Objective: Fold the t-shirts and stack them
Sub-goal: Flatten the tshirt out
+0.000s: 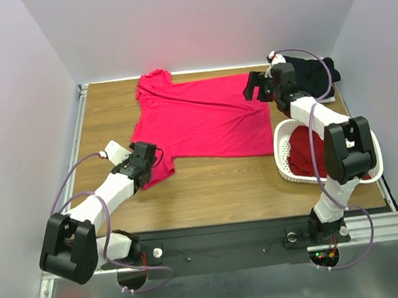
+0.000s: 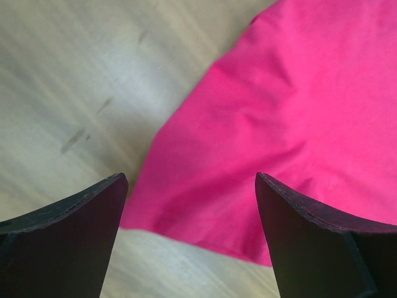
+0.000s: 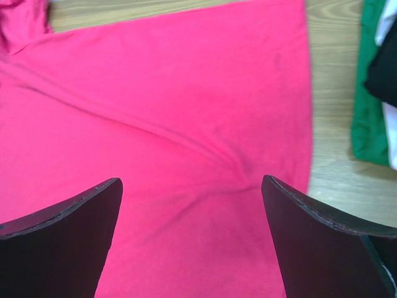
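Your left gripper (image 2: pixel 186 186), jaws wide and empty, hangs over a sleeve of the bright pink-red cloth t-shirt (image 1: pixel 203 116) lying spread out. Your right gripper (image 3: pixel 192 186), equally unclenched, hovers near its hem.

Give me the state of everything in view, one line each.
Pink shirt, unfolded, spread flat on the table.
Dark red shirt, crumpled in the basket.
Basket, upright, on the table's right side.
Black shirt, folded, at the far right corner.
Green shirt, folded, under the black one.
Left end effector, open, empty, over the pink shirt's sleeve.
Right end effector, open, empty, above the pink shirt.
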